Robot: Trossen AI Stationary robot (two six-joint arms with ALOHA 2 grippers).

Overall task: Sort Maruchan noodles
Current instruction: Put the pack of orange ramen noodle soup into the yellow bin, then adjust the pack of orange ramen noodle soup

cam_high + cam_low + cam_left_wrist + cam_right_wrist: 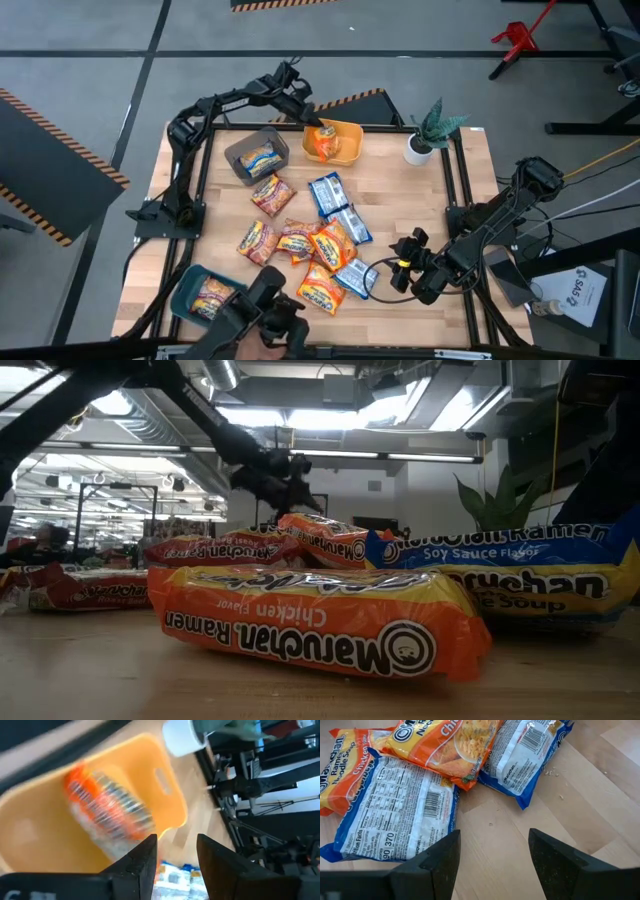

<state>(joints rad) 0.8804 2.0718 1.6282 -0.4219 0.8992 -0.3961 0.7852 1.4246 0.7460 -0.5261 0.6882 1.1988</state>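
Note:
My left gripper (318, 125) (177, 855) hangs open over the yellow-orange bin (350, 150) (155, 775) at the table's far edge. An orange Maruchan packet (322, 143) (107, 812) sits tilted inside that bin, just past the fingertips and blurred. My right gripper (400, 270) (495, 855) stands open above bare wood at the near right, beside two blue packets (395, 810) (530, 750) lying label-down. Several more orange, blue and red-pink packets (310, 245) lie loose in the middle of the table.
A grey bin (240, 150) holding one packet stands left of the yellow-orange one. A teal bin (185, 290) with a packet sits at the near left corner. A white potted plant (418, 148) stands at the far right. Black frame rails run along the table's edges.

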